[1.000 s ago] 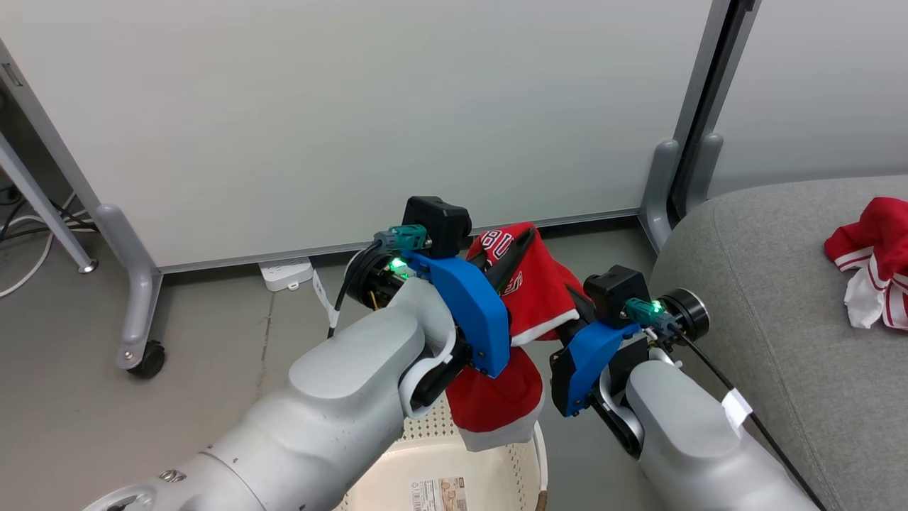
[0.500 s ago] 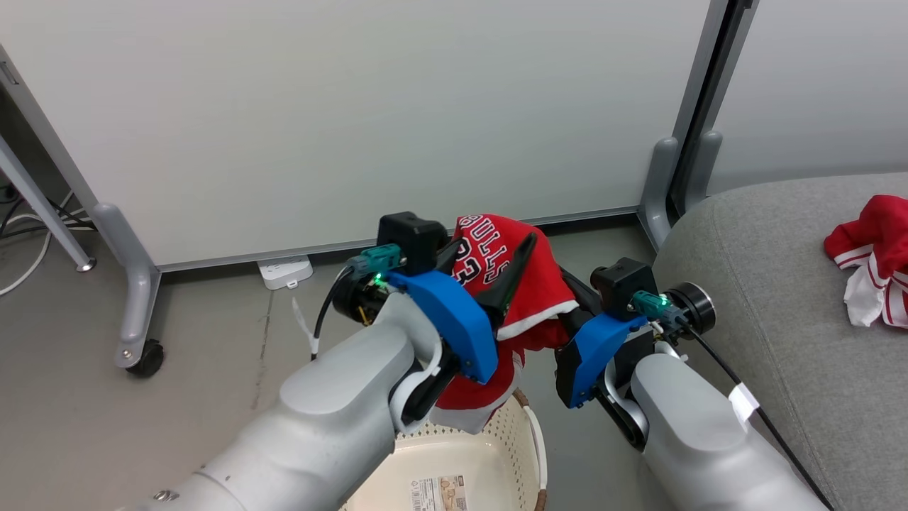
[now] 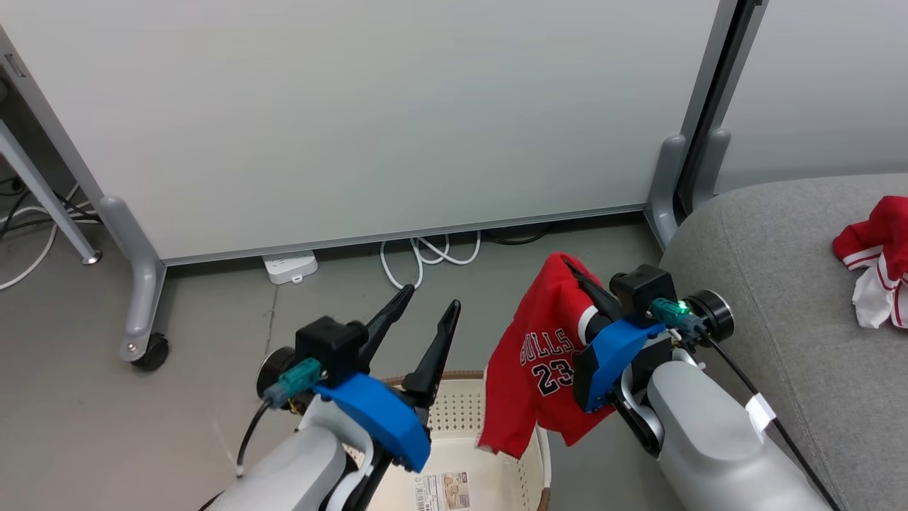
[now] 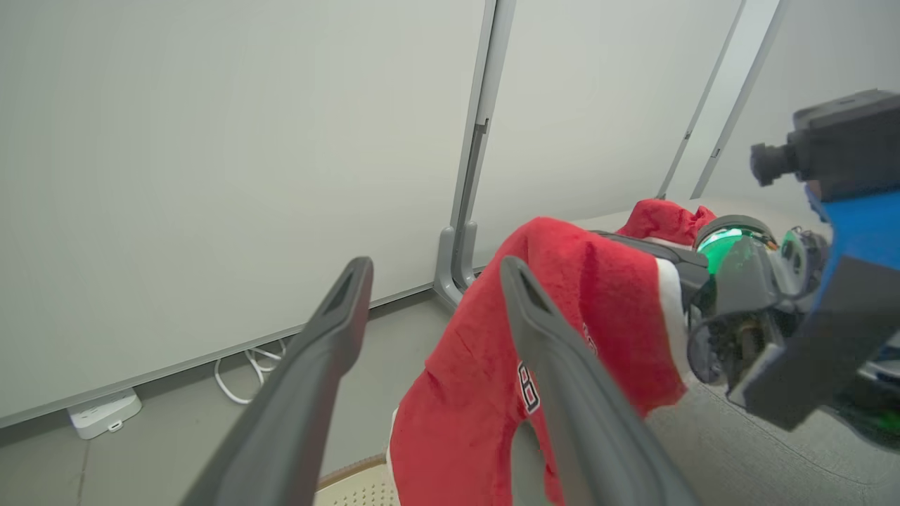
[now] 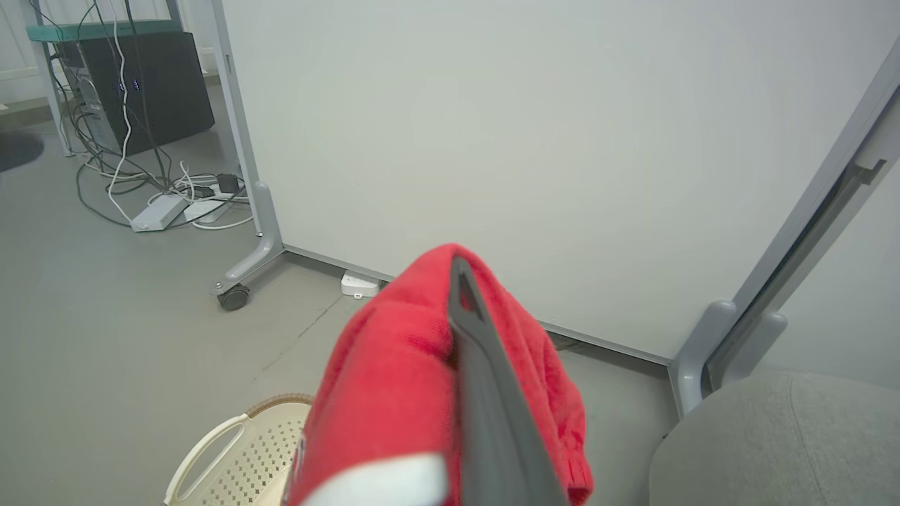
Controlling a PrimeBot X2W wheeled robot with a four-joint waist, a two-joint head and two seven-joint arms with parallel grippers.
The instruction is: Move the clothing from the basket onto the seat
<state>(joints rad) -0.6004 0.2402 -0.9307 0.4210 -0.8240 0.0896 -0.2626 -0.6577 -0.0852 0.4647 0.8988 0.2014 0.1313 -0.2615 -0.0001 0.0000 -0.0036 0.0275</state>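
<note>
Right jaws clenched on jersey (image 3: 539, 355) hanging over basket (image 3: 461, 415) rim, beside seat (image 3: 766, 270), left jaws released, empty, above basket, second red garment (image 3: 876, 241) on seat

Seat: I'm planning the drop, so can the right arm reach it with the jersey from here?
Probably yes: the right gripper holds the jersey close beside the seat, with nothing standing between them.

left forearm (image 3: 284, 475): rises from lower left of head view | left gripper (image 3: 428, 306): jaws spread wide, empty, pointing up and forward | right forearm (image 3: 702, 426): rises from lower right, wrist lifted | right gripper (image 3: 576, 273): jaws pressed together on jersey (image 3: 543, 355), cloth draped over them
</note>
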